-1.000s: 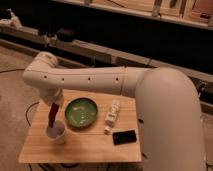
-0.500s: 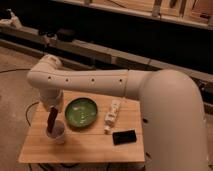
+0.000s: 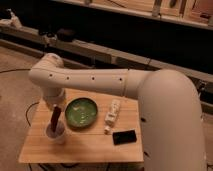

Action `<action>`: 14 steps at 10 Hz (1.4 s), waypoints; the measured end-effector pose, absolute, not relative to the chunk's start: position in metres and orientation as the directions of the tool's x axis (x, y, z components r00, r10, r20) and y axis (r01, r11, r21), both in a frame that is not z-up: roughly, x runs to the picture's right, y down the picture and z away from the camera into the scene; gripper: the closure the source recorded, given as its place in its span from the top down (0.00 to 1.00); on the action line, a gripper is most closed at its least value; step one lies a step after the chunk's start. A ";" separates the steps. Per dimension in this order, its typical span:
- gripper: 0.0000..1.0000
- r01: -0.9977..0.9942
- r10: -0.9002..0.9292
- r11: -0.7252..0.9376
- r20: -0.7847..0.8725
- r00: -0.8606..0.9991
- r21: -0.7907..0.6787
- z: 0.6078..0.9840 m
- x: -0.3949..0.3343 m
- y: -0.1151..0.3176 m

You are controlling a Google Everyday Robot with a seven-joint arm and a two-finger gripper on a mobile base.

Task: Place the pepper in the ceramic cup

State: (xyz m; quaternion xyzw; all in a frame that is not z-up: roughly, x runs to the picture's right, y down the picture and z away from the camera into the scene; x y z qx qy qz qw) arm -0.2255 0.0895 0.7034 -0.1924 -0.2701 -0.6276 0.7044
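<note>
The white ceramic cup (image 3: 56,134) stands near the left front of the wooden table (image 3: 90,147). The dark red pepper (image 3: 53,121) hangs upright with its lower end inside the cup's mouth. My gripper (image 3: 56,110) is directly above the cup, at the pepper's upper end, under the white arm that reaches in from the right.
A round green plate (image 3: 82,112) sits just right of the cup. A white tube-like bottle (image 3: 112,115) lies right of the plate. A black flat device (image 3: 124,136) lies near the table's right front. Dark shelving runs behind the table.
The arm has lowered slightly, and the pepper has dropped further into the cup's mouth.
</note>
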 end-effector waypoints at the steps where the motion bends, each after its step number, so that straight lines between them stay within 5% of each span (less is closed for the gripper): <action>1: 0.15 0.988 -0.779 0.138 0.623 0.068 0.066 0.704 -0.226 0.089; 7: 0.18 0.991 -0.778 0.124 0.625 0.061 0.058 0.708 -0.228 0.087; 12: 0.69 0.993 -0.781 0.099 0.623 0.040 0.060 0.708 -0.231 0.087; 14: 0.80 0.994 -0.776 0.096 0.629 0.037 0.060 0.707 -0.233 0.089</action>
